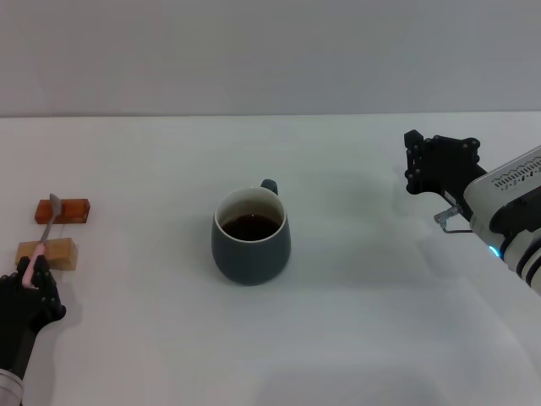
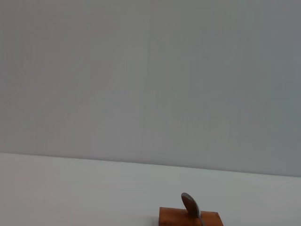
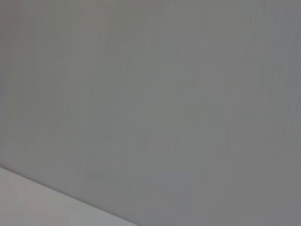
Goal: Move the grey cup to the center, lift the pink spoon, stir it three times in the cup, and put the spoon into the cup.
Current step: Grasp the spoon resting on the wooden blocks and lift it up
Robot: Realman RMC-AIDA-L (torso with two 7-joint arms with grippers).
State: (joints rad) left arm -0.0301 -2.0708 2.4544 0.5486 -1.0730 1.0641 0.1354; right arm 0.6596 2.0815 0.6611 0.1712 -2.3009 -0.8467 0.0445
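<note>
The black fingers [image 1: 34, 283] of the left gripper [image 1: 32, 279] are closed on the pale pink handle of the small pink spoon with a silvery metal bowl [image 1: 46, 233], low at about eight o'clock on the white table [image 1: 363, 338]. The spoon's shaft lies across the tan wooden block [image 1: 48, 253], and its bowl reaches the orange-brown wooden block [image 1: 64, 210] just beyond; the left wrist view shows that bowl [image 2: 190, 205] standing over the orange-brown block [image 2: 188, 217]. No writing can be read on any of these things. At the table's centre stands the rounded dark slate-grey cup [image 1: 251, 237], upright, holding dark brown liquid, its small loop handle turned to twelve o'clock, well apart from the spoon and blocks. At about three o'clock the black right gripper [image 1: 427, 165] hangs over bare table, well apart from the cup; its fingers are together
</note>
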